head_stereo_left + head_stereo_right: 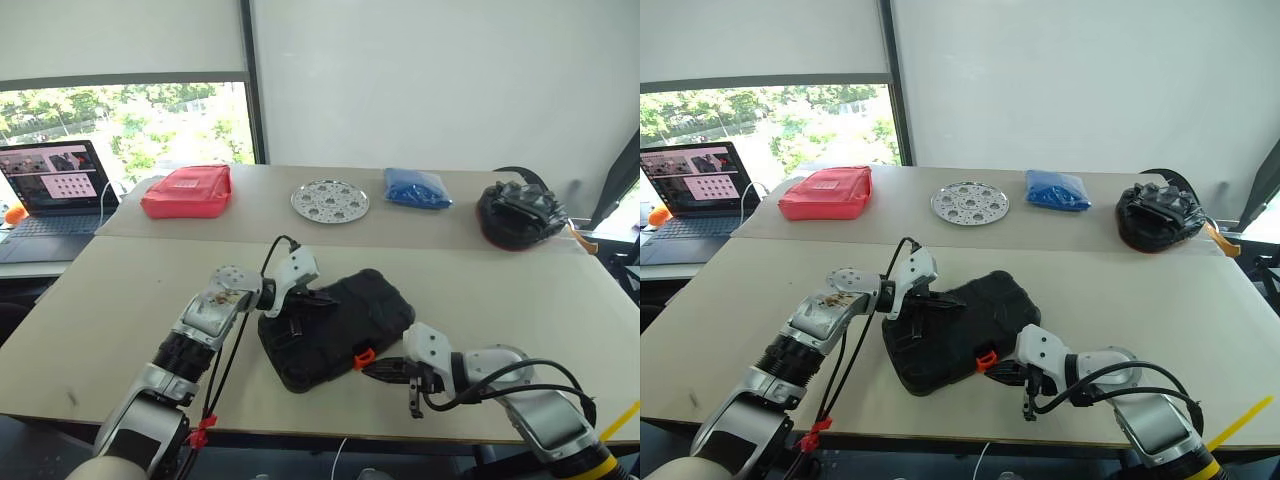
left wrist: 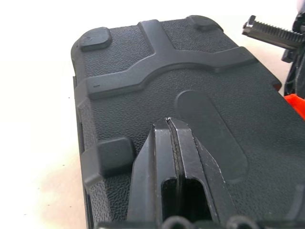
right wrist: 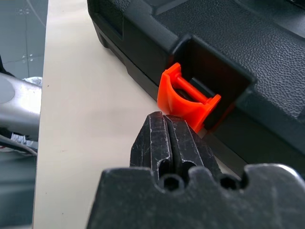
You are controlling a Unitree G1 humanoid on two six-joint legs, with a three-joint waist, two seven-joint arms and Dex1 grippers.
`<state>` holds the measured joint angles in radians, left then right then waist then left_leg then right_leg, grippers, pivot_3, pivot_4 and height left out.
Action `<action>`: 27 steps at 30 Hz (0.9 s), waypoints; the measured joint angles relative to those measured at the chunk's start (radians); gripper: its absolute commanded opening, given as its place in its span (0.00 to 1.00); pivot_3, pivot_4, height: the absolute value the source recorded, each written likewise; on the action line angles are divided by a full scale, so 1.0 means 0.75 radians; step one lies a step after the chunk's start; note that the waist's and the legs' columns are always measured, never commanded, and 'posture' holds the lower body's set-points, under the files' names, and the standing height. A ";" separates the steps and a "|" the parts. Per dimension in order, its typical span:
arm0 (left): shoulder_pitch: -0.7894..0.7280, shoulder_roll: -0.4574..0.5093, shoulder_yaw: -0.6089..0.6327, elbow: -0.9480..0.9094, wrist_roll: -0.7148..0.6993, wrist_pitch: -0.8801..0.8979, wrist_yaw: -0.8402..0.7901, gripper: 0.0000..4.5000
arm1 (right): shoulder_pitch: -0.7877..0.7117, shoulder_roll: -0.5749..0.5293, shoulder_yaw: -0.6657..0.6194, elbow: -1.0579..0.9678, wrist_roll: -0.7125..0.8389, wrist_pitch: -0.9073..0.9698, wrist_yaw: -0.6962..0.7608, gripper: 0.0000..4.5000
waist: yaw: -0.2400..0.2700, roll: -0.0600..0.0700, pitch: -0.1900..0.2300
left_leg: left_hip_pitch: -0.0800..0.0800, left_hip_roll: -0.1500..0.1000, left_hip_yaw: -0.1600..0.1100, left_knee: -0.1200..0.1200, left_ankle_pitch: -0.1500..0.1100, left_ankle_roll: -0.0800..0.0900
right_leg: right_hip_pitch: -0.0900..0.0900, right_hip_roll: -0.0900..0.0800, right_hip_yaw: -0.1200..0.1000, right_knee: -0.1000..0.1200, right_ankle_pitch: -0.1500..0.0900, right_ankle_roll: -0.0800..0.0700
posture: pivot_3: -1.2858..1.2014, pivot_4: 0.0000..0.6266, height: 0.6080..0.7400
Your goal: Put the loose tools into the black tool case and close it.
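Note:
The black tool case (image 1: 340, 325) lies on the near table with its lid down, skewed to the table's edge. My left gripper (image 1: 298, 318) is shut, and its fingertips (image 2: 169, 125) rest on the textured lid near its middle, toward the far side. My right gripper (image 1: 370, 370) is also shut with nothing in it. Its tips (image 3: 167, 119) sit just in front of the small orange latch (image 3: 188, 98) on the case's near side, and the latch stands out from its recess. The loose tools are out of view.
On the far table lie a red fabric pouch (image 1: 188, 191), a perforated metal disc (image 1: 330, 200), a blue bag (image 1: 417, 187) and a black helmet-like object (image 1: 520, 213). A laptop (image 1: 55, 185) stands at the far left. The case sits close to the near table's front edge.

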<state>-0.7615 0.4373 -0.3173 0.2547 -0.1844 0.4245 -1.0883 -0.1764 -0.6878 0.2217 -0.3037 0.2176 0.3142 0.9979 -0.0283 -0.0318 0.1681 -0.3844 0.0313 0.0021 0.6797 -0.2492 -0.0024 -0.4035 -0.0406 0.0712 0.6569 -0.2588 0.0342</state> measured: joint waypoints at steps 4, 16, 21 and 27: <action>-0.016 0.002 0.000 0.008 0.010 0.048 0.009 0.00 | 0.000 0.049 0.000 0.022 -0.020 -0.010 -0.019 0.02 | -0.007 0.000 0.000 | 0.002 0.000 0.000 0.000 0.000 0.000 | 0.002 0.001 0.000 0.000 0.000 0.000 | 0.52 0.24 1.00; -0.021 0.028 -0.008 -0.008 0.042 0.162 -0.021 0.00 | -0.003 0.158 -0.008 0.088 -0.054 -0.143 -0.065 0.02 | -0.030 -0.001 -0.003 | 0.022 0.002 -0.001 -0.004 0.000 0.000 | 0.018 0.005 0.002 -0.001 0.000 -0.001 | 0.52 0.24 1.00; -0.018 0.032 -0.008 -0.008 0.050 0.162 -0.020 0.00 | -0.003 0.186 -0.015 0.088 -0.044 -0.180 -0.065 0.02 | -0.033 0.000 -0.005 | 0.023 0.002 -0.002 -0.004 0.000 0.000 | 0.020 0.005 0.002 -0.001 0.000 -0.001 | 0.52 0.24 1.00; -0.014 0.030 -0.008 -0.008 0.051 0.165 -0.017 0.00 | -0.008 0.180 -0.009 0.098 -0.061 -0.196 -0.065 0.02 | -0.032 0.000 -0.010 | 0.023 0.002 -0.002 -0.004 0.000 0.000 | 0.020 0.005 0.003 -0.002 0.000 -0.001 | 0.52 0.24 1.00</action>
<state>-0.7721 0.4599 -0.3236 0.2487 -0.1460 0.5486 -1.1007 -0.1827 -0.5526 0.2150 -0.2300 0.1718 0.1676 0.9490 -0.0524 -0.0320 0.1609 -0.3670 0.0326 0.0007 0.6767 -0.2492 -0.0027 -0.3886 -0.0367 0.0731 0.6556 -0.2590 0.0334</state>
